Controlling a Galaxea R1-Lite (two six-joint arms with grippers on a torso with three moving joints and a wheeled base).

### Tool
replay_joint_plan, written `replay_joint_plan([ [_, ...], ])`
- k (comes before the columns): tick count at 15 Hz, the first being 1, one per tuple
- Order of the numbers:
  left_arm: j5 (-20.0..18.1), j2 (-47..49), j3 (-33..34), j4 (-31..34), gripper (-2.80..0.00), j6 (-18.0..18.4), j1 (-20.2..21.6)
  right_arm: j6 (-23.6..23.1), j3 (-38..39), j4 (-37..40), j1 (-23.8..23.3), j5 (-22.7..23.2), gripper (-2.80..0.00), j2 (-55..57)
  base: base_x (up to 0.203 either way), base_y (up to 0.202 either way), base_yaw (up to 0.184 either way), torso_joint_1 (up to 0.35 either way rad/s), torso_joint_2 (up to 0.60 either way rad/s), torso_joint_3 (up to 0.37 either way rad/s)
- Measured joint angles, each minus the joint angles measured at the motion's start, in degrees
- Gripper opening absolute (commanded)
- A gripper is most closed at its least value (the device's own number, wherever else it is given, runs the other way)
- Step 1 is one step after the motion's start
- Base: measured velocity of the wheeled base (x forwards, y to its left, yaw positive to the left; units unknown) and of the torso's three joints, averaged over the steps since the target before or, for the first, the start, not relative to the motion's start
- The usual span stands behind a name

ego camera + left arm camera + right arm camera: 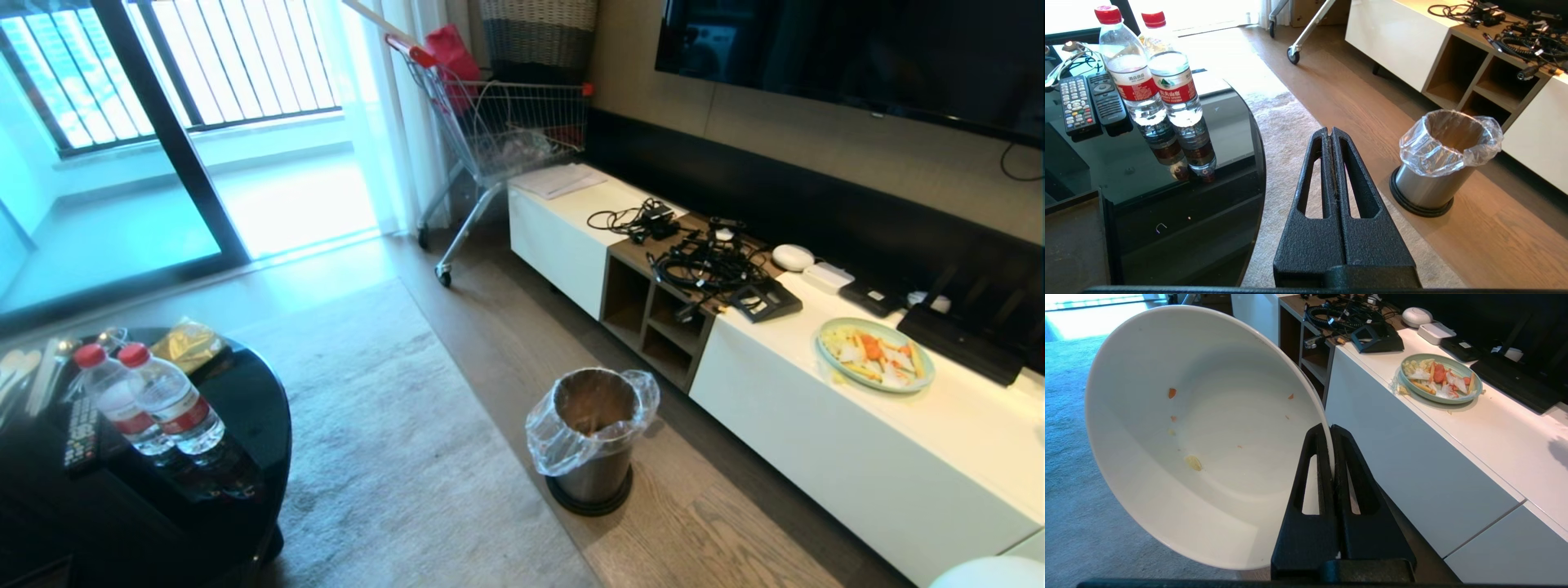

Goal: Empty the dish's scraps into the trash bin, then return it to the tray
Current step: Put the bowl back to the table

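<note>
Your right gripper [1333, 430] is clamped on the rim of the dish [1200, 433], holding it tilted on edge with only a few scraps [1193, 462] stuck inside. Your left gripper [1331, 132] is clenched on nothing, near the bin [1437, 163] on the floor.

Glossy white round bowl [1208, 433]: plain, flecked with tiny orange and pale yellow bits. Black textured right gripper [1331, 435]. Brushed-steel cylindrical bin [592, 445]: black base ring, clear liner. Beside the bin, long white cabinet [890, 457] with brown open shelves; on it a pale-green plate [875, 354] of orange, white, yellow scraps. Two clear bottles [151, 400]: red caps, red-white labels.
</note>
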Motion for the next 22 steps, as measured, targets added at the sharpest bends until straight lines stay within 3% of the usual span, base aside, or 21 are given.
replay_joint_plan([
  [8, 0.0, 0.0, 0.0, 0.0, -2.8, 0.0, 0.0, 0.0, 0.0, 0.0, 0.0, 0.0, -2.8, 0.0, -0.008, 0.0, 0.0, 0.001, 0.0, 0.0],
  [19, 0.0, 0.0, 0.0, 0.0, -2.8, 0.0, 0.0, 0.0, 0.0, 0.0, 0.0, 0.0, -2.8, 0.0, -0.183, 0.0, -0.001, 0.004, 0.0, 0.003],
  [22, 0.0, 0.0, 0.0, 0.0, -2.8, 0.0, 0.0, 0.0, 0.0, 0.0, 0.0, 0.0, -2.8, 0.0, -0.04, 0.0, -0.001, -0.003, 0.0, 0.002],
])
